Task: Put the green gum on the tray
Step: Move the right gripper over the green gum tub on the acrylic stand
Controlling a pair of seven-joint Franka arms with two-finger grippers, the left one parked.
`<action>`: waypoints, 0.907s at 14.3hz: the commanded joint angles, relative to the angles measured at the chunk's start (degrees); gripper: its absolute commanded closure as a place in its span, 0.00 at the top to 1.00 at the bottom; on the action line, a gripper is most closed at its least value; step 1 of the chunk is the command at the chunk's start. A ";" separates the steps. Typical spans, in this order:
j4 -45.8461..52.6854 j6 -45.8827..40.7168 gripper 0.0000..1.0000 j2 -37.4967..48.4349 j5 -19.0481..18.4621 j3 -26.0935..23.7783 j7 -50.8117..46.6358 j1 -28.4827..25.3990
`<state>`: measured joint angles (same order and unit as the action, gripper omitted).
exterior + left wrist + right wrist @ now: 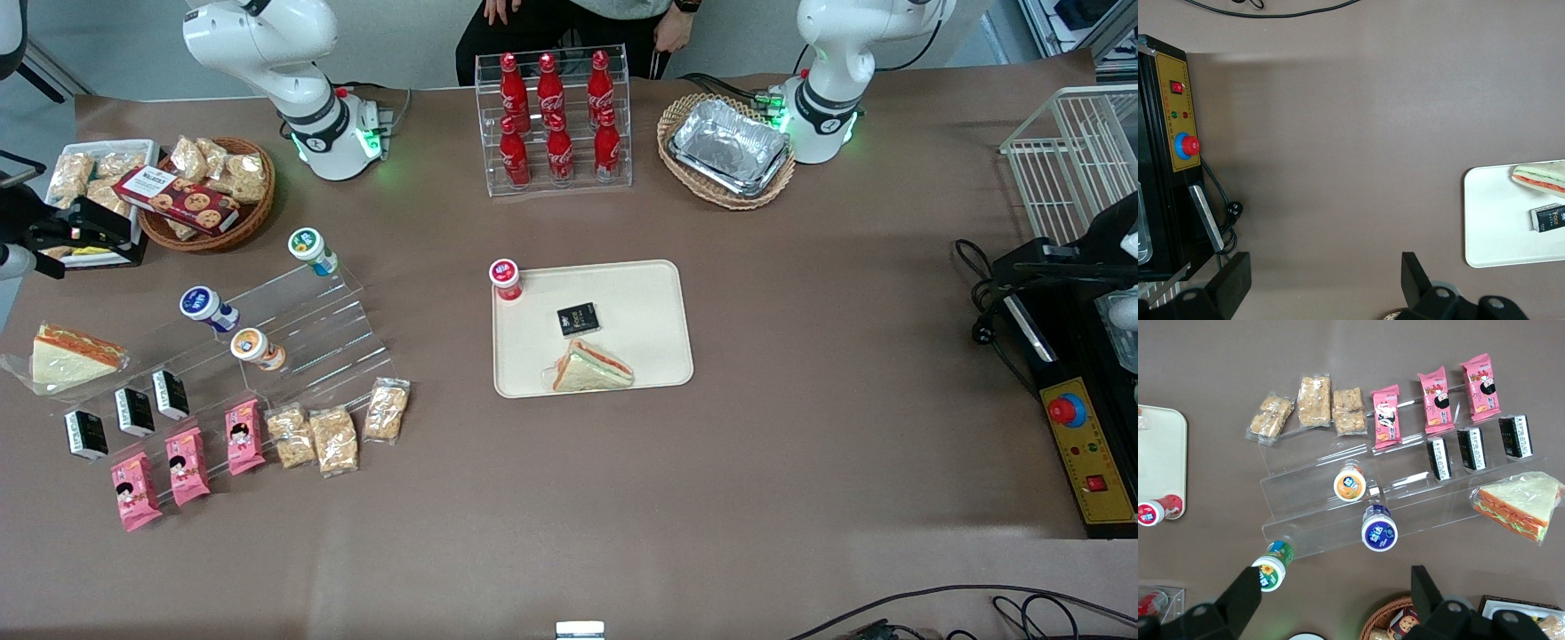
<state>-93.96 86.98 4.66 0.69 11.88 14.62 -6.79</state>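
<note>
The green gum point(311, 250) stands on the top step of a clear acrylic stand point(311, 329), toward the working arm's end of the table. The right wrist view shows its green-rimmed lid point(1270, 571) close to one finger point(1245, 595). My gripper point(89, 236) hangs open and empty above the table, over the white snack tray's edge, sideways of the gum and apart from it; it also shows in the right wrist view point(1335, 590). The beige tray point(640, 293) lies mid-table and holds a red-lidded bottle point(505, 278), a black packet point(578, 318) and a sandwich point(591, 369). The tray's edge also shows in the right wrist view point(1161, 453).
A blue-lidded bottle point(206, 308) sits on the same step as the gum, and an orange-lidded bottle point(255, 348) on the next step of the stand. A wicker basket of snacks point(209, 191) stands beside the gum, farther from the front camera. A cola rack point(556, 120) and a basket of foil trays point(729, 147) stand between the arm bases.
</note>
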 commanded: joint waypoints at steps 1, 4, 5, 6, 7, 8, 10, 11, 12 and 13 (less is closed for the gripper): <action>0.27 -1.29 1.00 0.87 0.54 0.25 -0.12 0.37; 0.62 -1.29 1.00 0.87 0.45 0.16 -0.03 0.37; 0.54 -1.20 1.00 0.79 0.45 0.25 0.06 0.37; 0.45 -1.12 1.00 0.70 0.45 0.25 0.06 0.37; 0.27 -1.20 1.00 0.78 0.36 0.08 -0.03 0.02; -0.25 -1.20 1.00 1.31 0.27 -0.10 -0.21 -0.24; -3.49 -0.50 1.00 3.93 0.27 -3.16 -3.26 -0.07; -6.99 -0.06 1.00 6.82 0.01 -4.83 -7.63 -0.07; -11.55 1.25 1.00 10.50 -0.25 -7.02 -11.16 -0.07; -16.73 3.35 1.00 14.89 -0.34 -8.87 -12.85 -0.07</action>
<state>-97.15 86.61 7.70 0.71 7.77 8.79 -6.80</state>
